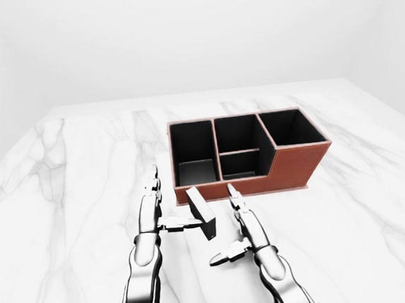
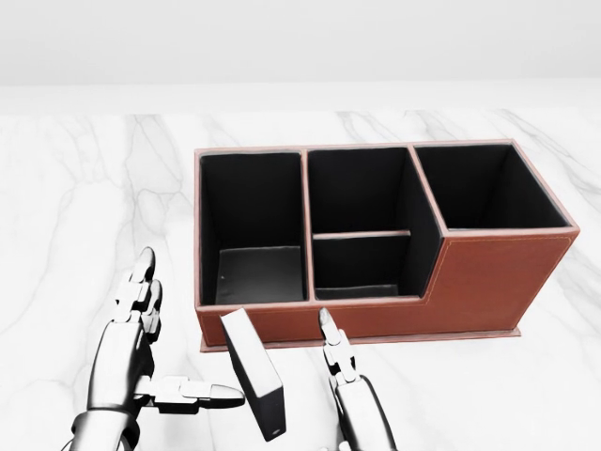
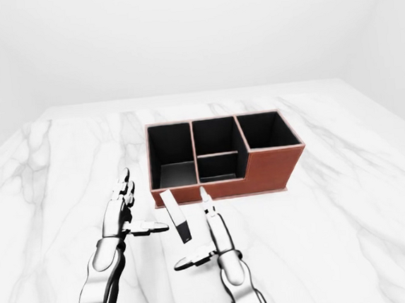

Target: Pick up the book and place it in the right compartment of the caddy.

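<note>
A white marble surface (image 1: 63, 178) fills a bare white room. The thin dark rectangular book (image 2: 252, 373) stands tilted near the reddish-brown leather caddy (image 2: 488, 277), between the left hand (image 2: 141, 362) and the right hand (image 1: 245, 233), both with spread fingers.

Both arms reach into the lower part of the eye views, forearms rising from the bottom edge.

Left hand (image 1: 151, 214): fingers extended straight and together, pointing toward the top of the view. The thumb (image 2: 192, 393) projects sideways to the view's right, roughly perpendicular to the fingers. The hand is spread, grasping nothing.

Right hand (image 1: 243, 227): fingers (image 2: 333, 346) extended straight, pointing up and slightly left in the head view. The thumb (image 1: 224, 254) projects to the view's left, below the fingers. This hand is likewise spread, with nothing between its digits.

The two hands stand apart, thumbs directed toward each other.
</note>
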